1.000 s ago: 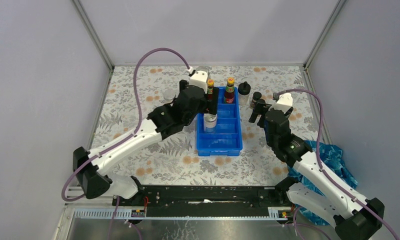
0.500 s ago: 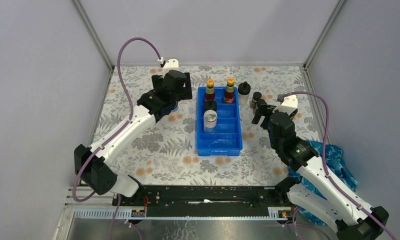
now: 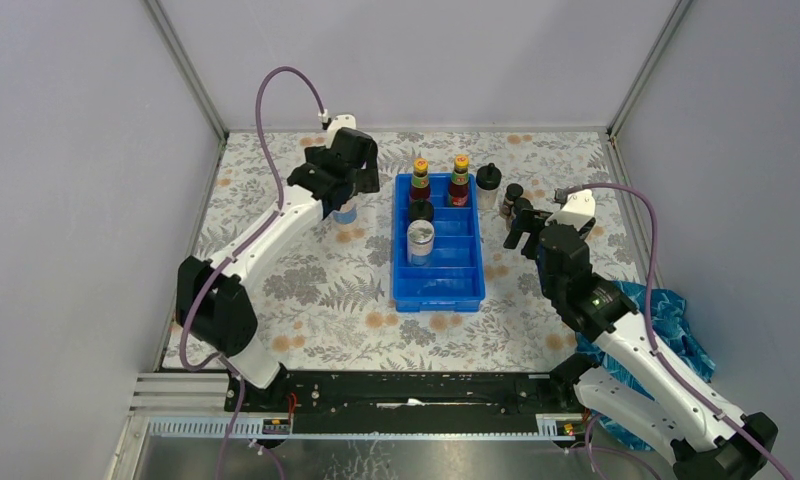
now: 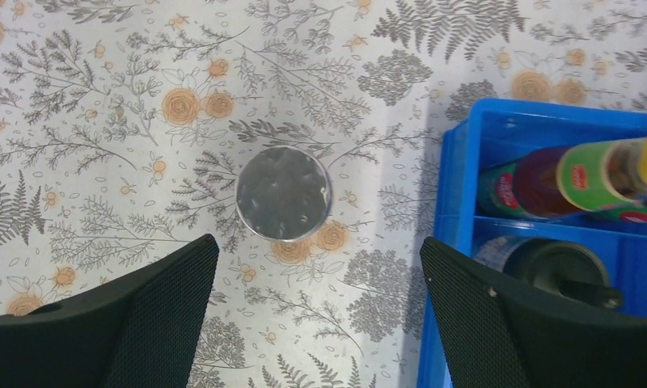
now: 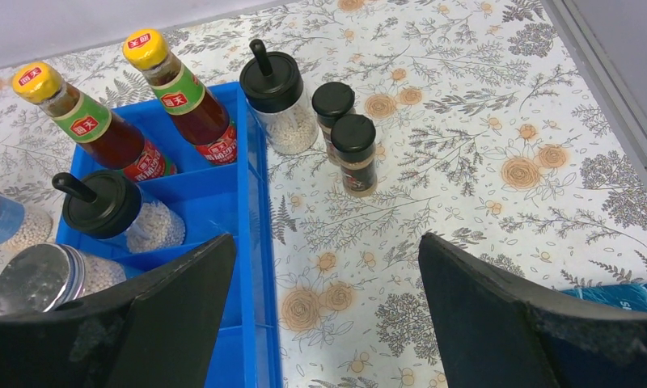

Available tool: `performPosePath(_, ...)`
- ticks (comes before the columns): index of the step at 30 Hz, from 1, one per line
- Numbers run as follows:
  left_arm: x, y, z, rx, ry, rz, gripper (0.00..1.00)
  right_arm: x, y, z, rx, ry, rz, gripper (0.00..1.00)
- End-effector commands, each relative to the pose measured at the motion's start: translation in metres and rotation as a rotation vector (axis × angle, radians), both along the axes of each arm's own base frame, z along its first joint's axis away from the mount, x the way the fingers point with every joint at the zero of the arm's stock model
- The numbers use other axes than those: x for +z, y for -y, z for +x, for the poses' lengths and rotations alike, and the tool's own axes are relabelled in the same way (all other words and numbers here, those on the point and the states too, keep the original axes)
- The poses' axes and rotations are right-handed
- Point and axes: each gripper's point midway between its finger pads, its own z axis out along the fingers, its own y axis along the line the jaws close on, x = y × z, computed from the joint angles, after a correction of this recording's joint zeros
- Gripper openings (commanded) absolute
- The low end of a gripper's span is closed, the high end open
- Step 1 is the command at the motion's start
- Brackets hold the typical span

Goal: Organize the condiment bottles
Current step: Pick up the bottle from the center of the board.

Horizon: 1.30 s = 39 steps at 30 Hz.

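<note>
A blue tray (image 3: 471,285) holds two dark red bottles with yellow caps (image 3: 420,180) (image 3: 460,180), a clear bottle with a black domed cap (image 3: 421,210) and a silver-lidded jar (image 3: 420,240). Right of the tray stand another black-capped clear bottle (image 5: 278,97) and two short dark jars (image 5: 334,113) (image 5: 355,149). My left gripper (image 4: 317,242) hangs open above a second silver-lidded jar (image 4: 283,192), which stands on the table left of the tray. My right gripper (image 5: 327,238) is open and holds nothing, just short of the two short jars.
The tray's nearest compartment holds nothing. A crumpled blue bag (image 3: 676,315) lies at the table's right edge beside my right arm. Grey walls with metal posts (image 3: 191,75) close in the floral table.
My left arm has swung from over the tray to the back left, above the jar on the table. My right gripper has crept slightly away from the short jars.
</note>
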Motion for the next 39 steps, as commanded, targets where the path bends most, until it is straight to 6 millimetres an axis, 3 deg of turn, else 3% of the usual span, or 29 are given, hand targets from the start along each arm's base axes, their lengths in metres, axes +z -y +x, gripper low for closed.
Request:
performPosePath(1,-0.007,-0.011,0.009,0.031,-0.028,-0.013,0.99,0.018,0.000,0.005,-0.002,0.040,0.012,0.91)
performPosePath(8,-0.025,-0.024,0.022,0.045,-0.064,-0.022,0.99,0.016,-0.003,0.009,0.001,0.036,0.006,0.91)
performPosePath(18,-0.050,-0.025,0.027,0.032,-0.111,-0.027,0.99,0.009,-0.005,0.012,0.003,0.025,0.000,0.91)
performPosePath(25,-0.058,-0.025,0.029,0.028,-0.117,-0.033,0.99,0.006,-0.006,0.013,0.001,0.019,-0.005,0.91)
performPosePath(32,-0.059,-0.028,0.030,0.033,-0.113,-0.037,0.99,0.004,-0.006,0.017,-0.008,0.013,-0.015,0.91)
performPosePath(39,-0.038,-0.026,0.030,0.028,-0.052,-0.074,0.99,0.006,-0.007,0.041,-0.047,-0.028,-0.040,0.93)
